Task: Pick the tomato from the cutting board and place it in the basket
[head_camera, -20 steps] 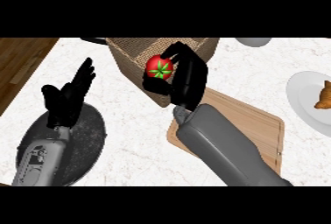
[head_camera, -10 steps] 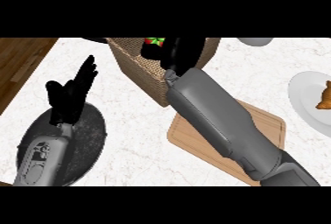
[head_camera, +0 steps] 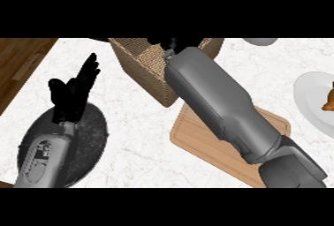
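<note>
Where the white marbled bench [head_camera: 134,134] fills the view, it is crossed from the lower right by the grey right forearm [head_camera: 215,97]. This arm is stretched up and leftward over the cutting board [head_camera: 192,137] to the woven basket [head_camera: 140,66] at the upper edge. No tomato is seen on the bare wood of the board, though part of the board is hidden by the arm. At the left a dark round plate [head_camera: 94,128] is overlain by the left forearm. Above it the left hand [head_camera: 72,92] is held at rest, fingers straight and pointing up, well apart from the basket. A white plate [head_camera: 310,95] carrying a brown piece of food [head_camera: 329,101] is cut off by the right edge.

Only a small black part of the right hand [head_camera: 171,44] is shown, over the basket's opening. Whether it is apart or clamped on anything cannot be told. The tomato is visible nowhere; it is judged to be hidden under that hand, at the basket's mouth. The coming move is taken to turn on this: the basket lies directly below the right hand, by far the nearer one, so a release straight down would be called for.
</note>
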You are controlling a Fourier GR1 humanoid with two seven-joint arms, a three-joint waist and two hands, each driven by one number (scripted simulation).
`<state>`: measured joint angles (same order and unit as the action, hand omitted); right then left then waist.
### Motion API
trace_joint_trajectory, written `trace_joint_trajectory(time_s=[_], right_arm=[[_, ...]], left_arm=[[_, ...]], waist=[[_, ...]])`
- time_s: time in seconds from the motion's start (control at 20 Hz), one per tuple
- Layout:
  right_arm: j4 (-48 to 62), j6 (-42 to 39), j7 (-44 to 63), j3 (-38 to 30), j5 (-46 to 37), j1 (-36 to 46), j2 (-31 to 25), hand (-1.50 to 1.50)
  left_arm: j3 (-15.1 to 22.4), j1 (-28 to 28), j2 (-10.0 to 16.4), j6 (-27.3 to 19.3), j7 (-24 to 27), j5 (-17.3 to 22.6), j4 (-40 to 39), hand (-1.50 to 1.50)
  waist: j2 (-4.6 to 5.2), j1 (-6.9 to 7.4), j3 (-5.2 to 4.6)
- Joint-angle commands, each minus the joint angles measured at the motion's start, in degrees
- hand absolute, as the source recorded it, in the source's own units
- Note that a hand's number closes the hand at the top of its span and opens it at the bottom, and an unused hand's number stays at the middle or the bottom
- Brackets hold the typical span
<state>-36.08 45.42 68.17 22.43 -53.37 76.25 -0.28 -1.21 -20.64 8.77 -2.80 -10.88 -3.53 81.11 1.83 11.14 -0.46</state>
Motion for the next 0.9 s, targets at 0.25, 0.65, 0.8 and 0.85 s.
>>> trace_joint_trajectory(time_s=[0.25, 0.65, 0.8, 0.85], right_arm=[[8.65, 3.69, 11.59, 0.51, 3.49, 4.05, 0.26, 1.50], [9.97, 10.96, 6.95, 1.94, 9.26, 1.77, 0.27, 1.50], [19.86, -7.15, 0.66, 9.25, 3.44, 2.80, 0.27, 1.50], [20.13, -9.69, 0.45, 10.36, 3.21, 5.07, 0.27, 1.50]], left_arm=[[-0.87, 0.37, 0.10, -0.08, 1.24, 0.37, -0.77, 0.00], [-1.94, 0.14, 0.70, -0.09, 0.15, 0.93, -0.58, 0.00], [-1.05, 0.64, 0.80, 0.75, 0.77, 0.52, -1.07, 0.00], [-0.81, 1.54, -0.27, -0.35, 2.58, -0.14, -2.26, 0.00]], waist=[[-0.06, -0.80, 0.10], [-0.19, -1.64, 0.26], [-0.43, -1.91, -0.33], [-0.22, -2.05, -0.30]])
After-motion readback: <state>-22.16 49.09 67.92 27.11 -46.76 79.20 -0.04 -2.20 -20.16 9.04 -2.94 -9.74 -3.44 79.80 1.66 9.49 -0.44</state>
